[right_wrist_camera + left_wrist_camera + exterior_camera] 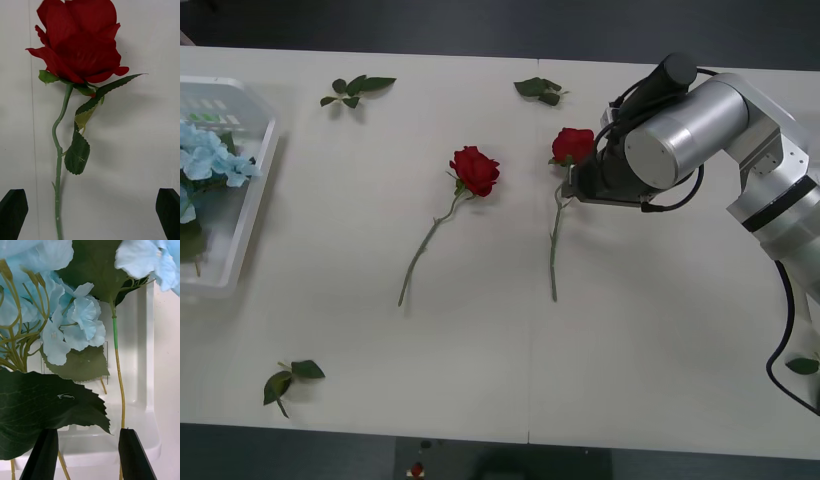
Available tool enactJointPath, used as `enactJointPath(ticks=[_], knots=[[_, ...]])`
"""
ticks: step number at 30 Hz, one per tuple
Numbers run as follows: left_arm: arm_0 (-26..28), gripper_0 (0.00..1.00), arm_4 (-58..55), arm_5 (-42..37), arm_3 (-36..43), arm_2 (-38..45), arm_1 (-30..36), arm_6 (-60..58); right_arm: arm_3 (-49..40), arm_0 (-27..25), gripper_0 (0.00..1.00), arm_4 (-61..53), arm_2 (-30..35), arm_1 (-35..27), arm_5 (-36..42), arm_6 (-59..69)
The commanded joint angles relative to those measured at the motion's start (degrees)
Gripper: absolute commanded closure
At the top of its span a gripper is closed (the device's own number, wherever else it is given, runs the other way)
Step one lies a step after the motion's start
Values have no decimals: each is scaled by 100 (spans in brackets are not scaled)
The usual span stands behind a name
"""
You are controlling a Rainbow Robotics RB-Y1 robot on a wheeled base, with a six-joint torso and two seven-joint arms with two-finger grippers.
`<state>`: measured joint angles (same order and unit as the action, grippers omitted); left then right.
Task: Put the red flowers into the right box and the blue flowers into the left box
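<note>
Front view shows a white table (660,340) with two red roses lying on it near the middle: one rose (474,170) with its stem trailing toward the near edge, and just to its right a second rose (572,146) whose stem (556,240) runs straight toward the near edge. The right gripper (575,185) sits at this second rose, just beside the stem below the bloom, with the arm's grey wrist hiding much of it. From the right wrist view, the black fingers (13,213) stand wide apart at the two corners, holding nothing, with the bloom (78,41), its leaves and the stem lying on the table between and beyond them. Far to the left of the roses, at the table's edge, the left box (255,190) holds blue flowers (210,160). From the left wrist view, the left gripper (88,455) hangs over that box, fingers partly open, with blue petals (84,320), broad green leaves and thin stems close before it; whether it grips any stem cannot be told. Loose green leaf sprigs (355,90) lie scattered around the roses.
</note>
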<state>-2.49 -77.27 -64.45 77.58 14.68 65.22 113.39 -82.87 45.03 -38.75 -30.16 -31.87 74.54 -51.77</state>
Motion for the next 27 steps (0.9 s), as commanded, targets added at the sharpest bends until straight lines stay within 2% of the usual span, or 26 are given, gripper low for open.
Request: enactJointPath(ticks=[1,3,5,7,13,23,27], knots=[[-14,44,-86,82,20,70,245,228,122,120,0,237,160,260,-54,79],[-14,32,-227,82,20,96,245,245,192,129,0,377,133,357,-80,71],[-14,11,-596,55,20,184,245,289,324,129,0,562,81,480,-151,71],[-23,0,-947,-50,20,289,245,298,430,129,0,702,28,586,-238,71],[-23,0,-1791,-358,363,474,245,263,852,120,0,1054,-16,893,-546,62],[-93,0,-1510,-296,1356,448,-142,-18,1370,129,0,1502,-16,1280,-871,53],[-313,0,-1123,-287,1699,237,-379,-106,1493,129,0,1590,-69,1341,-950,53]])
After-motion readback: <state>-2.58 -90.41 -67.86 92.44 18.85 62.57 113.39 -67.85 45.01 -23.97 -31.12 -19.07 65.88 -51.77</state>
